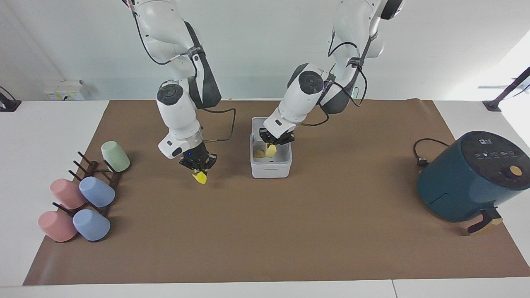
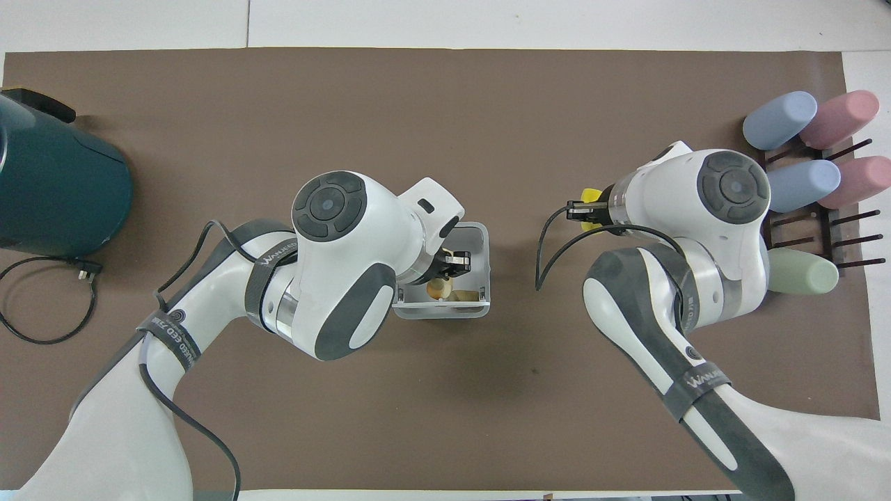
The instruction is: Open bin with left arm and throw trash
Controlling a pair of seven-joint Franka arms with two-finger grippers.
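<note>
The white bin (image 1: 271, 169) stands mid-table with its lid flipped up; it also shows in the overhead view (image 2: 485, 243). A tan-orange crumb (image 1: 258, 153) lies inside it. My left gripper (image 1: 273, 143) is low over the bin's opening, shut on the pale yellow chunk (image 1: 270, 151), which hangs just inside the rim; the chunk also shows in the overhead view (image 2: 437, 287). My right gripper (image 1: 198, 167) is raised over the mat between the bin and the cup rack, shut on the bright yellow piece (image 1: 201, 177), which also shows in the overhead view (image 2: 590, 197).
A dark-teal air fryer (image 1: 468, 178) with its cable (image 1: 422, 153) stands at the left arm's end of the table. A rack with several pastel cups (image 1: 83, 194) lies at the right arm's end.
</note>
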